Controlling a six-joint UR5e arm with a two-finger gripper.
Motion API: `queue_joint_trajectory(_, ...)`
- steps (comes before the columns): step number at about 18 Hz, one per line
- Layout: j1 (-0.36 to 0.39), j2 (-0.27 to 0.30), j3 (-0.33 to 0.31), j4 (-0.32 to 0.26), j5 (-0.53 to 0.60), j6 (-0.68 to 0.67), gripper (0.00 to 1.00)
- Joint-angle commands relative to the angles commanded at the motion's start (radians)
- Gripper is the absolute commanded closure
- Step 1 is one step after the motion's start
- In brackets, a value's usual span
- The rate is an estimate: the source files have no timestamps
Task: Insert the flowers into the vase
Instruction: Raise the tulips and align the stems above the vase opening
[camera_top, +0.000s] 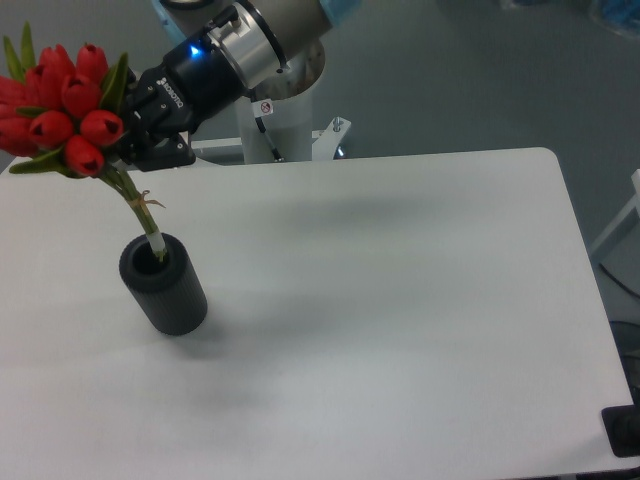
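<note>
Gripping flowers (62, 95) in my pincer (128, 152), fingers clamped on stems just under buds. Holding bunch high and tilted, so stem tips are hovering over vase (164, 283) mouth, vase standing near table (400, 300) left edge. Fingertips partly hiding behind leaves; bunch's left side getting cropped by frame.

Red flowers (62, 100) tilt left (stem tips above upright grey vase (164, 284)).
</note>
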Motion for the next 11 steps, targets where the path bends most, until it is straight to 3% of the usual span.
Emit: queue_joint_trajectory(11, -0.04, -0.054, -0.008, 0.003, 0.011, 0.046, 0.83)
